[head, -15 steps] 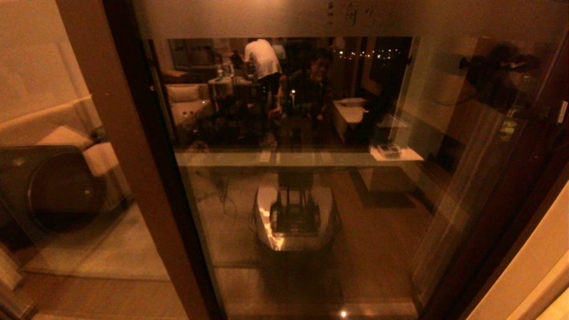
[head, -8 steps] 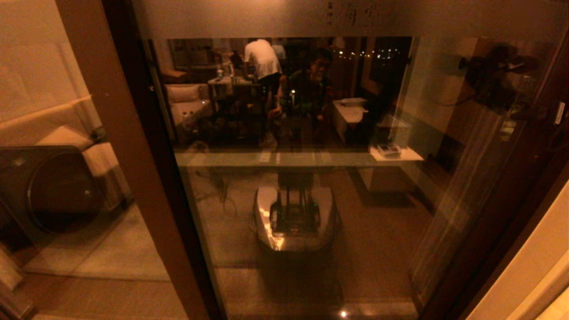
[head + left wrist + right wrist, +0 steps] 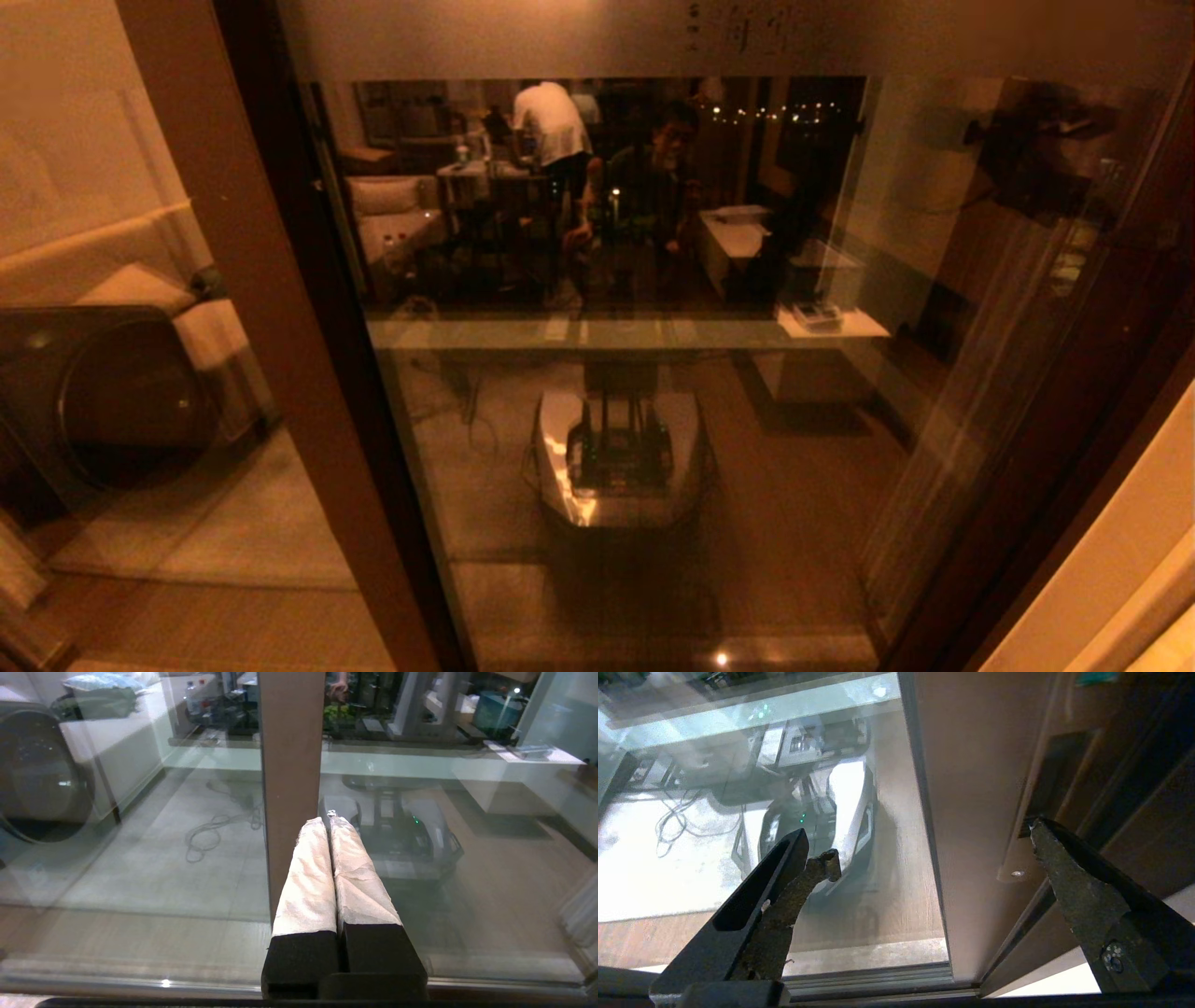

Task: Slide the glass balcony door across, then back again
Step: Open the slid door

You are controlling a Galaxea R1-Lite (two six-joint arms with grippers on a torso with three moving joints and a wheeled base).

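Observation:
The glass balcony door fills the head view, a frosted band with Chinese characters across its top. In the right wrist view its brown upright carries a slim recessed handle plate with a screw. My right gripper is open and straddles that upright, one fingertip at the lower end of the handle recess. My left gripper is shut on nothing, its white-wrapped fingers pointing at another brown upright with no handle in sight.
A round-fronted washing machine stands behind the glass at the left. A cream wall borders the door frame at the right. The floor track runs under the door. The glass mirrors my base and the room.
The arm's reflection at the glass's upper right has shifted. A small white tag at the right edge no longer shows. The left upright stands where it was.

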